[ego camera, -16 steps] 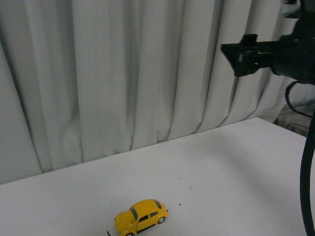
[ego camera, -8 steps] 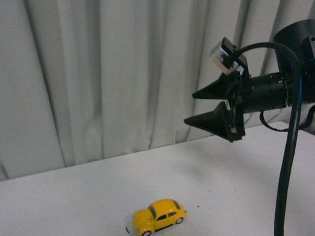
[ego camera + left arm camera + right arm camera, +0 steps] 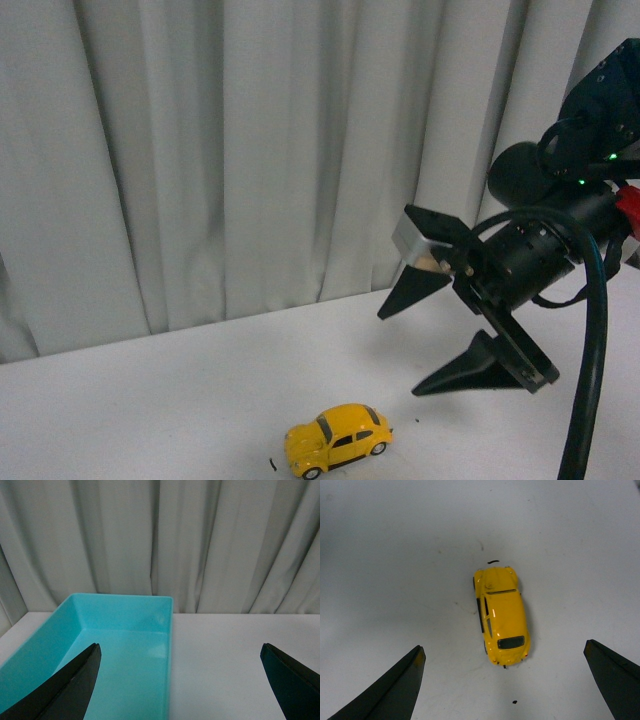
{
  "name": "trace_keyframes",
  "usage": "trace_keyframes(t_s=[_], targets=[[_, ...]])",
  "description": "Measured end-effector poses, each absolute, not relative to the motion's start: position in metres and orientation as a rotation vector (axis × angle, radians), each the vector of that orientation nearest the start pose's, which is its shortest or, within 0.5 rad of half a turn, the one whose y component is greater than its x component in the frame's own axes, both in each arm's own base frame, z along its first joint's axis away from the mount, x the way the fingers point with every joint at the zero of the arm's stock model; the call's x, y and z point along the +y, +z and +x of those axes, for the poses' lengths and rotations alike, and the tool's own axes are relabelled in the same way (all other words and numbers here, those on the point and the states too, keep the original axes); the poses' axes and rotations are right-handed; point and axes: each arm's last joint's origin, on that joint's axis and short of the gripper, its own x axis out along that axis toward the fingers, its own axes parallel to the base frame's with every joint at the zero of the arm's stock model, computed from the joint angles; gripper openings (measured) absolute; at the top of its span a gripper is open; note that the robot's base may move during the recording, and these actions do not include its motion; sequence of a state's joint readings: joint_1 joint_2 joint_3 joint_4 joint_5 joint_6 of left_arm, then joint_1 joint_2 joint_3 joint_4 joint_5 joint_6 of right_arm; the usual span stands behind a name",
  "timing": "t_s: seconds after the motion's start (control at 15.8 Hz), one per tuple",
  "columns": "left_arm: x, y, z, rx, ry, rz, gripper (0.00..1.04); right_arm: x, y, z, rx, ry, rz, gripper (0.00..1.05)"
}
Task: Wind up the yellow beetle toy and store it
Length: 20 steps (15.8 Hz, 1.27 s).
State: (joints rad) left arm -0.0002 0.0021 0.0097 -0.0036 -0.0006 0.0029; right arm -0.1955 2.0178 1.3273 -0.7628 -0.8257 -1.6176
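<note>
I read the right gripper (image 3: 398, 355) as spread wide, with its two black fingers well apart and nothing held between them. It hangs above the white table (image 3: 150, 400) and tilts down toward the yellow beetle toy (image 3: 338, 439). In the right wrist view, the toy sits in the gap between the two fingers and touches neither. It stands upright on its wheels on the bare tabletop, near the bottom edge of the front view. A small black fleck (image 3: 272, 463) lies just beside one end of the car. The left gripper (image 3: 180, 647) is also spread wide and holds nothing. Beyond its fingers, an open-topped teal bin (image 3: 45, 645) rests on the table. A pale pleated curtain (image 3: 250, 150) hangs behind the table.
</note>
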Motion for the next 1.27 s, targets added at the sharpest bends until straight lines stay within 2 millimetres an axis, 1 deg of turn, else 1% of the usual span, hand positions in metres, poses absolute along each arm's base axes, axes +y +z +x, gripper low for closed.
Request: trace_keyframes(t_s=[0.06,0.25,0.38,0.44,0.57,0.7,0.76,1.08,1.27], targets=[[0.0,0.166,0.097,-0.004,0.001,0.003,0.98,-0.049,0.138,0.369,0.53,1.315,-0.657,0.98],[0.0,0.166,0.097,-0.004,0.0,0.003,0.98,-0.042,0.13,0.382,0.582,1.385,-0.686,0.98],[0.0,0.166,0.097,-0.004,0.001,0.003,0.98,-0.04,0.119,0.39,0.654,1.41,-0.704,0.98],[0.0,0.166,0.097,-0.004,0.0,0.003,0.98,-0.04,0.11,0.399,0.675,1.411,-0.731,0.98],[0.0,0.166,0.097,-0.004,0.0,0.003,0.98,-0.032,0.109,0.41,0.652,1.415,-0.773,0.98],[0.0,0.166,0.097,-0.004,0.0,0.003,0.98,-0.02,0.102,0.421,0.628,1.431,-0.809,0.98],[0.0,0.166,0.097,-0.004,0.0,0.003,0.98,-0.015,0.097,0.423,0.622,1.439,-0.822,0.98],[0.0,0.166,0.097,-0.004,0.0,0.003,0.98,0.004,0.086,0.423,0.655,1.409,-0.799,0.98],[0.0,0.166,0.097,-0.004,0.0,0.003,0.98,0.009,0.079,0.42,0.699,1.393,-0.788,0.98]])
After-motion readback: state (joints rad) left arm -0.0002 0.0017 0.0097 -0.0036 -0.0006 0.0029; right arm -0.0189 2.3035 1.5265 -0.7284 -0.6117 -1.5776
